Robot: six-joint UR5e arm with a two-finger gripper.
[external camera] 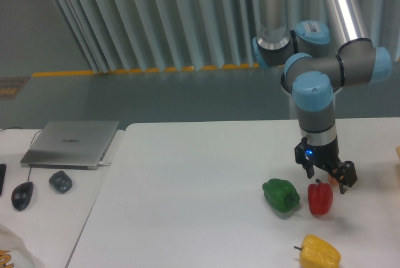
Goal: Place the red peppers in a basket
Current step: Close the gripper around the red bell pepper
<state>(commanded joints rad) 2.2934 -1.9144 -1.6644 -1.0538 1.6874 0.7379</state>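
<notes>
The red bell pepper (320,198) lies on its side on the white table (187,205), its short dark stem pointing to the back. My gripper (328,177) hangs just above and slightly behind it, pointing down. Its two black fingers are spread apart with nothing between them, so it is open and empty. No basket shows clearly; only a pale sliver (397,153) shows at the right edge of the frame, and I cannot tell what it is.
A green bell pepper (280,194) sits just left of the red one. A yellow bell pepper (319,252) lies nearer the front edge. A small orange-pink bit (334,182) peeks out behind the gripper. On the grey side desk at left are a laptop (70,143) and a mouse (22,194).
</notes>
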